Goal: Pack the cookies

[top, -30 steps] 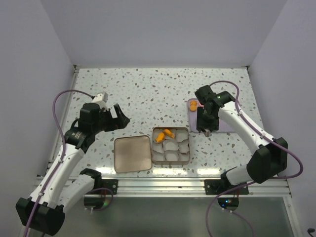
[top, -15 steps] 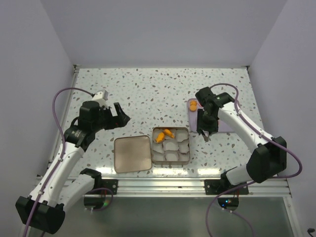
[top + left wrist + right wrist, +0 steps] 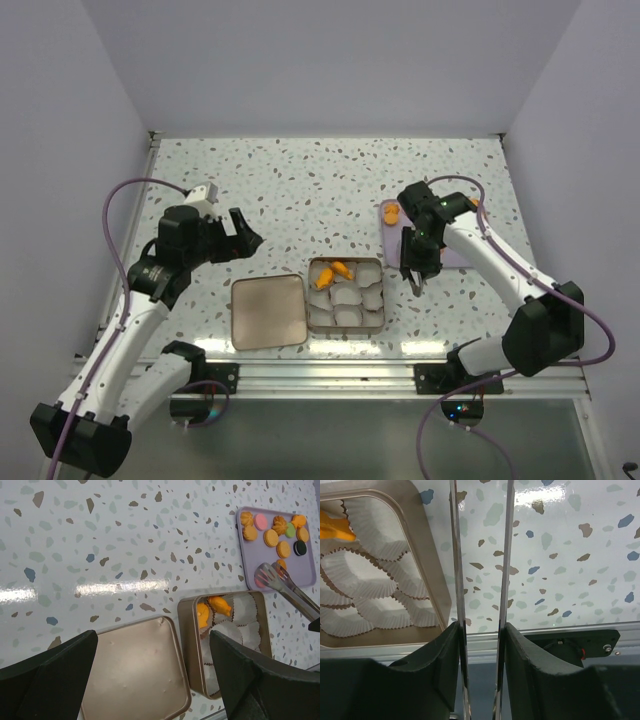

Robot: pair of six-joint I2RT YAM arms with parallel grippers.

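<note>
Robotics lab test cell, plain white walls (image 3: 330, 60), speckled tabletop (image 3: 300, 180), aluminium rail (image 3: 330, 372), cabled robot arms (image 3: 130, 320)

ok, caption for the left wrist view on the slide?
Open left gripper above lid and tin; two orange cookies packed, tongs by the purple tray.

The tongs (image 3: 507, 555) in my right tool (image 3: 480, 635) run off the wrist view's top edge, tips unseen, and from above my arm (image 3: 495, 265) hides much of the tray (image 3: 387, 230).

walls (image 3: 330, 60): plain pale lilac | table (image 3: 300, 175): speckled terrazzo, glossy light glare
</note>
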